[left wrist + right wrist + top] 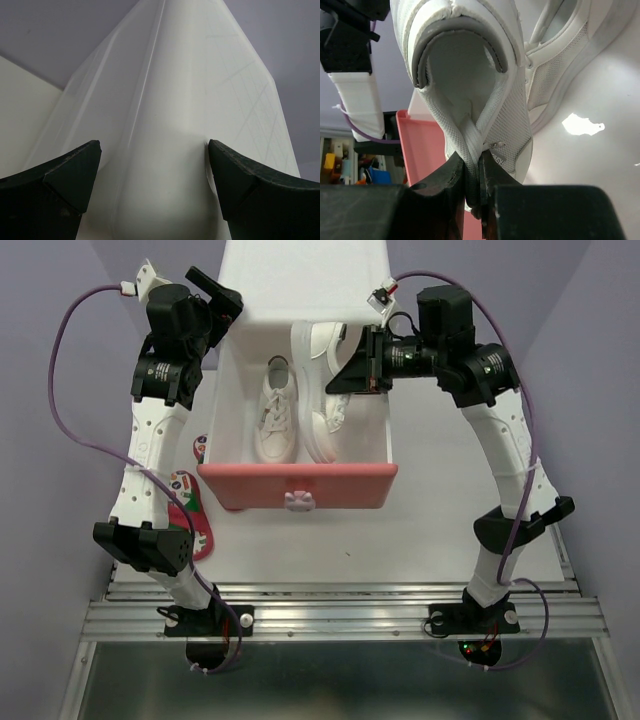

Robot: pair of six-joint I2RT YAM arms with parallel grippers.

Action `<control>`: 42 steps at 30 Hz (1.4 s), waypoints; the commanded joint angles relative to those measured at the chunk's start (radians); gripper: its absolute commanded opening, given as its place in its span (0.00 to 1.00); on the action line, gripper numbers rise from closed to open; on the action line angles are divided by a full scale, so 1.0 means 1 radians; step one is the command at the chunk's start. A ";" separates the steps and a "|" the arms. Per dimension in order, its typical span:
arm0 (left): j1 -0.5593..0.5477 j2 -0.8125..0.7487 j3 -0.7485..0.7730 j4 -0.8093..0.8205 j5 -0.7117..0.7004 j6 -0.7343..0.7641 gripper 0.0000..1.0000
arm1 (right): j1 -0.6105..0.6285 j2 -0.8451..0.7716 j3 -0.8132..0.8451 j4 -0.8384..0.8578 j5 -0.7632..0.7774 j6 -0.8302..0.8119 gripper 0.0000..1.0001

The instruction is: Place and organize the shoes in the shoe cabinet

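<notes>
The white shoe cabinet point(305, 280) has its pink drawer point(298, 487) pulled open. One white sneaker point(275, 412) lies flat in the drawer. My right gripper point(352, 368) is shut on the collar of the second white sneaker point(322, 390), which is tilted on its side beside the first. In the right wrist view the gripper point(474, 165) pinches that sneaker point(470, 75), with the other sneaker point(570, 60) behind it. My left gripper point(218, 302) is open at the cabinet's upper left corner. In the left wrist view the gripper point(154, 147) straddles the cabinet's rounded edge point(175, 75). Two red sandals point(190, 512) lie left of the drawer.
My left arm partly hides the sandals. A second sandal's tip point(200, 448) shows by the drawer's left wall. The pink drawer front point(420, 150) shows in the right wrist view. The white table point(330, 550) runs in front of the drawer to a metal rail point(340, 615).
</notes>
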 commanded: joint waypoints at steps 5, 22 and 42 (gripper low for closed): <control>-0.013 0.091 -0.097 -0.333 0.000 0.118 0.97 | 0.090 0.033 0.090 -0.083 0.313 -0.043 0.01; -0.012 0.117 -0.078 -0.342 0.006 0.156 0.97 | 0.156 0.094 0.142 -0.229 0.705 0.026 0.01; -0.013 0.147 -0.055 -0.361 0.000 0.164 0.97 | 0.166 0.094 0.061 -0.074 0.725 -0.022 0.65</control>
